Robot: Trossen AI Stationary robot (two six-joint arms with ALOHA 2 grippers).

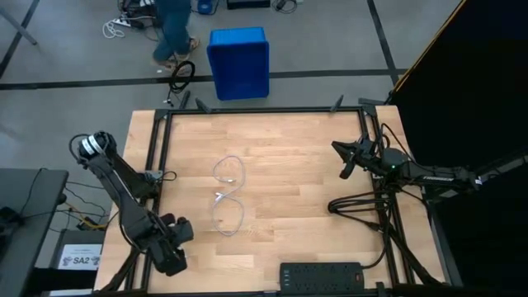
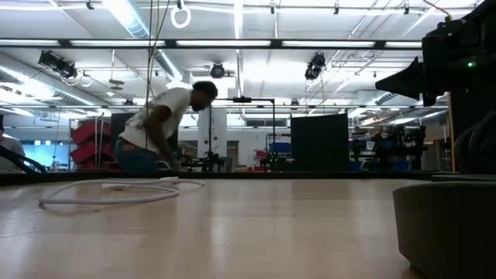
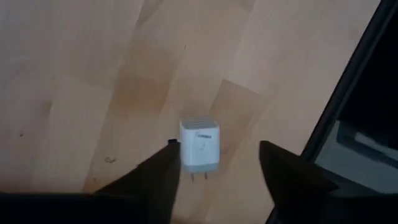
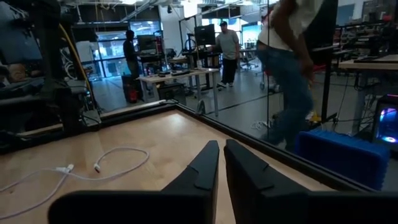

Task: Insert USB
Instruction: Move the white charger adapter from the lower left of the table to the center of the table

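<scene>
We're hovering left hand [image 3: 214, 177], fingers spread, around white adapter [image 3: 200, 145], lower left of tabletop [image 1: 297, 148]; right hand [image 4: 221, 163] clenched, waiting. Next: grip adapter, fetch USB [image 1: 227, 198].

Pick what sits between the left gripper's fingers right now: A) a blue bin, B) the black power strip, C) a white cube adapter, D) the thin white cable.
C: the left wrist view shows the white cube adapter on the table between the open fingers of the left gripper.
</scene>
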